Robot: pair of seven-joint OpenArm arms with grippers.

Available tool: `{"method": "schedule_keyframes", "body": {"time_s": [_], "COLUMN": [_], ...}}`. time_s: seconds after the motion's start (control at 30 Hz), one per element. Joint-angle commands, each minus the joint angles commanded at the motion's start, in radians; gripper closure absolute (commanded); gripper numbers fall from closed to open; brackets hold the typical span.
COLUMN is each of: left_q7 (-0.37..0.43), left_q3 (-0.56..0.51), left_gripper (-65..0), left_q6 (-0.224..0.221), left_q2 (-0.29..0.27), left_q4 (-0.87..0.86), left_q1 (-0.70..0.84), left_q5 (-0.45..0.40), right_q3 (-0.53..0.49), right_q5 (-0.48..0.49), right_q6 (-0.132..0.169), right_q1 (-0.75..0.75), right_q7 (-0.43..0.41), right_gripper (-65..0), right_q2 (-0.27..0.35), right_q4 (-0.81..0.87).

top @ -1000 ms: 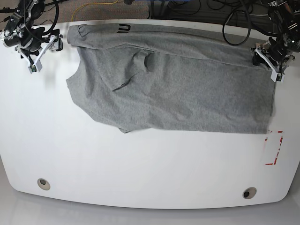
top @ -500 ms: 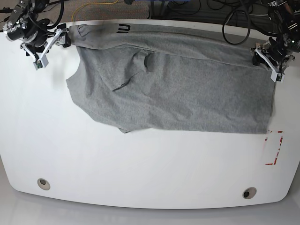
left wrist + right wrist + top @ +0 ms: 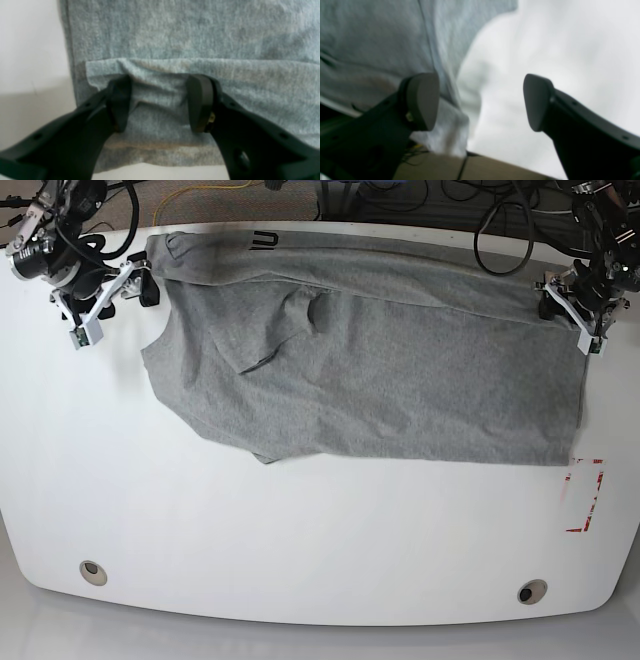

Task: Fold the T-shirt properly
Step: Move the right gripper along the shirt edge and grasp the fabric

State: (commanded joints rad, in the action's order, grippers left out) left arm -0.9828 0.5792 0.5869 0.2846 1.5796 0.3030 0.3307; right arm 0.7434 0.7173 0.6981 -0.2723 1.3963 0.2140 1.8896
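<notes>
T-shirt (image 3: 380, 370) fabric lies across the far part of the white counter (image 3: 300, 540), its far edge turned over in a long strip. At that edge's right corner in the base view, the left end effector (image 3: 160, 102) points down at the cloth, a ridge of fabric between its fingers; whether they grip it, I cannot tell. The right end effector (image 3: 481, 102) reaches in at the opposite far corner, fingers spread wide, one over the shirt's edge and the other over bare white counter, with nothing grasped.

Grey T-shirt (image 3: 400, 370), spread wide, far edge folded over, seemingly rumpled.
</notes>
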Motion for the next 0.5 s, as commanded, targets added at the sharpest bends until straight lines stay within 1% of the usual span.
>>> {"method": "schedule_keyframes", "body": {"time_s": [0.1, 0.2, 0.27, 0.4, 0.47, 0.5], "left_q7": [0.000, 0.000, 0.000, 0.000, -0.002, -0.002], "left_q3": [0.000, 0.000, 0.000, 0.000, 0.000, 0.000], "left_gripper": [-32.6, -32.6, -32.6, -32.6, -32.6, -32.6], "left_q6": [0.000, 0.000, 0.000, 0.000, 0.000, 0.000], "left_q2": [0.000, 0.000, 0.000, 0.000, 0.000, 0.000], "left_q4": [0.000, 0.000, 0.000, -0.002, -0.002, -0.002], "left_q1": [0.002, 0.003, 0.003, 0.003, 0.005, 0.005], "left_q5": [0.000, 0.000, 0.000, 0.000, 0.000, 0.000], "right_q3": [-0.008, -0.048, -0.103, -0.184, -0.213, -0.216], "right_q5": [-0.037, -0.071, -0.106, -0.144, -0.170, -0.190], "right_q6": [0.000, 0.000, 0.000, 0.000, 0.000, 0.000], "right_q1": [0.034, 0.051, 0.057, 0.057, 0.060, 0.060], "right_q7": [0.000, 0.000, 0.000, -0.036, -0.041, -0.042], "right_gripper": [-48.8, -48.8, -48.8, -48.7, -47.2, -45.3], "right_q2": [-0.017, -0.025, -0.028, -0.032, -0.049, -0.060], "right_q4": [-0.044, -0.069, -0.071, -0.071, -0.074, -0.074]}}
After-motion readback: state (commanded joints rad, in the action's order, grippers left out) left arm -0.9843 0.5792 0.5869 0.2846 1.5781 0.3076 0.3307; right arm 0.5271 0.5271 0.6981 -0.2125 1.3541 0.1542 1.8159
